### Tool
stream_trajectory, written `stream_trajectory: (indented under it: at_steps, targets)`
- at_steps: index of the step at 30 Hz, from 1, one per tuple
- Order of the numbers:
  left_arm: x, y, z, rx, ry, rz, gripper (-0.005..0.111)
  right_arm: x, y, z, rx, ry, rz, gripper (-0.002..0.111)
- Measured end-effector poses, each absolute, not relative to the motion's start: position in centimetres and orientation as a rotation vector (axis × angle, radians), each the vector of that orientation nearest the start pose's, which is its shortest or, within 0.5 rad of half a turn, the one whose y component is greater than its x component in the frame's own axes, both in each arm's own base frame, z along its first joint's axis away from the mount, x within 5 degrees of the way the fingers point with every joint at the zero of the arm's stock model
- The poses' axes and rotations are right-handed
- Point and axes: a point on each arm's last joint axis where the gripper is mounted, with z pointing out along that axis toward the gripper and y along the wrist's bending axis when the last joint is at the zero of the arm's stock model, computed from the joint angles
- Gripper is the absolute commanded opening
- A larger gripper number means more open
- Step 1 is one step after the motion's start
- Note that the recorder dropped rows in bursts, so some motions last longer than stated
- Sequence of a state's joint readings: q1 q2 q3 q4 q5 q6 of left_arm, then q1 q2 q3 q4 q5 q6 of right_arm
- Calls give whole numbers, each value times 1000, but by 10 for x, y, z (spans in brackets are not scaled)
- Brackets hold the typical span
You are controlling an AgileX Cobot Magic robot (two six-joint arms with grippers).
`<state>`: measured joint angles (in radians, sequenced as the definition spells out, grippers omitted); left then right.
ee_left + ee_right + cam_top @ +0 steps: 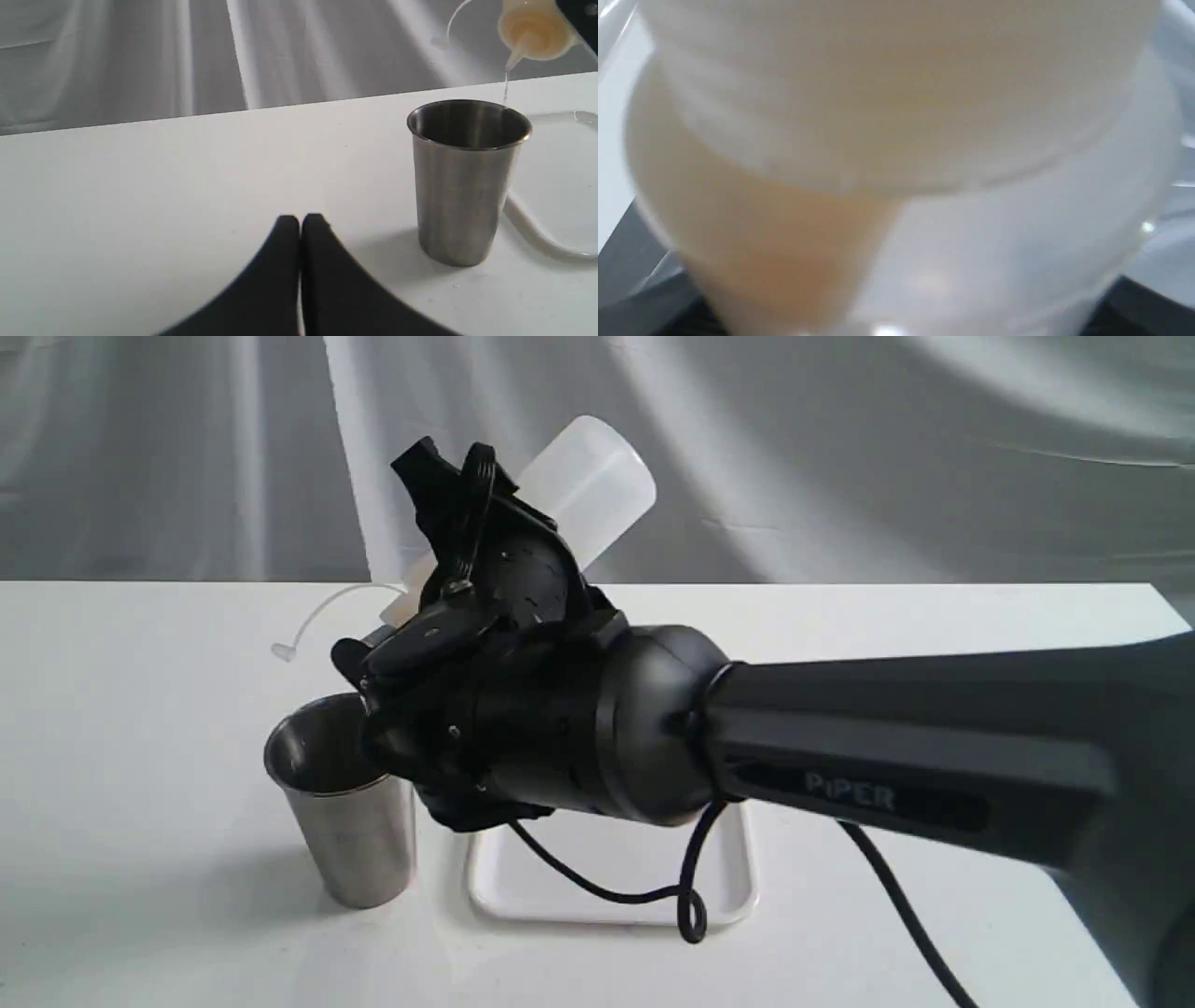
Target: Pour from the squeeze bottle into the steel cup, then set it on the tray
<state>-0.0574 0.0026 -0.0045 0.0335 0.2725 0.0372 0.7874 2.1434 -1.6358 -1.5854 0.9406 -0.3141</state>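
Note:
My right gripper is shut on the squeeze bottle, which is tipped with its base up and nozzle down over the steel cup. In the left wrist view a thin stream runs from the squeeze bottle's nozzle end into the steel cup. Amber liquid sits at the nozzle end. The squeeze bottle fills the right wrist view, with dark fingers at its sides. The white tray lies right beside the cup, bare. My left gripper is shut and holds nothing, well above the table short of the cup.
The bottle's thin cap strap hangs out past the cup. A black cable from the right arm loops down over the tray. A grey cloth backdrop hangs behind the white table.

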Motion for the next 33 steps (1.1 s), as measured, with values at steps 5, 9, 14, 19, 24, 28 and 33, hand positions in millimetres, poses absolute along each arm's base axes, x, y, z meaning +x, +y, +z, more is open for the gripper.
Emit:
stream_trajectory:
  at_steps: [5,9,14,19,24,28,33]
  targets:
    - [55,-2,190,105,1751,17,0,386,283,236,-1856,1130,-1613,10]
    - [55,-2,190,105,1751,17,0,386,283,236,-1858,1126,-1616,10]
    - [55,-2,190,105,1751,17,0,386,283,238,-1855,1109,-1629,10]
    - [55,-2,190,105,1751,17,0,386,284,239,-1852,1086,-1645,10]
    - [55,-2,190,105,1751,17,0,386,284,239,-1852,1084,-1647,10]
    - [55,-2,190,105,1751,17,0,386,284,239,-1852,1084,-1647,10]
    - [55,-2,190,105,1751,17,0,386,284,239,-1852,1084,-1647,10]
